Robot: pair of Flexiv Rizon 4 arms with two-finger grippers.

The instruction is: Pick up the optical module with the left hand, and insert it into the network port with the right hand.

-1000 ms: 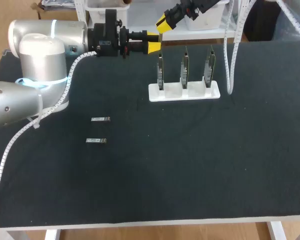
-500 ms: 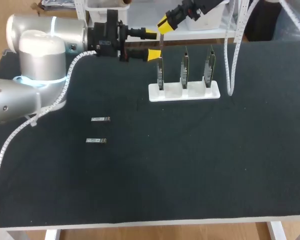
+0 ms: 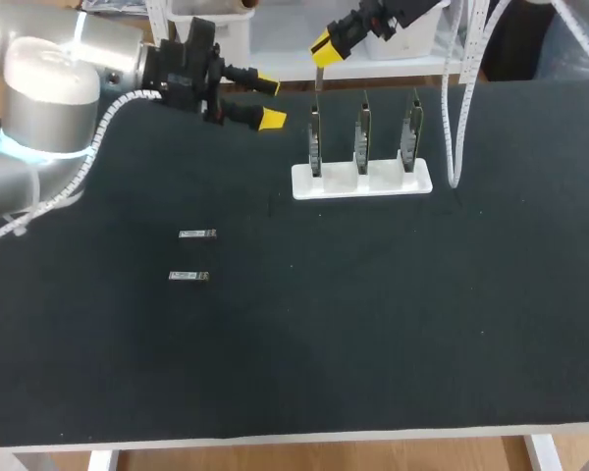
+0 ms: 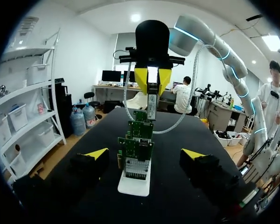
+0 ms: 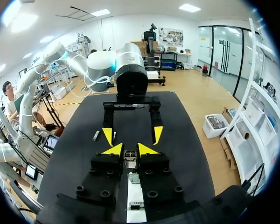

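Nearest on the tabletop (image 3: 373,324), the nearer spare module (image 3: 188,276) and the farther spare module (image 3: 196,234) are seen lying flat and untouched, well apart from both arms. Beyond them a white stand (image 3: 361,182) is set with three upright boards. The optical module (image 4: 151,105) is held hanging upright just above the leftmost port board (image 3: 315,147), apparently not yet entered. It is pinched at its upper end between the closed fingers of the right hand (image 3: 321,47). To the side of the stand, the left hand (image 3: 268,100) is held above the tabletop with its fingers spread wide and nothing between them. The pick-up is therefore judged done, and the insertion with the right hand is the step in hand. For the next move, the module must be kept square over the board's port and lowered straight down. The port's mouth cannot be made out clearly, so the alignment is hard to judge.
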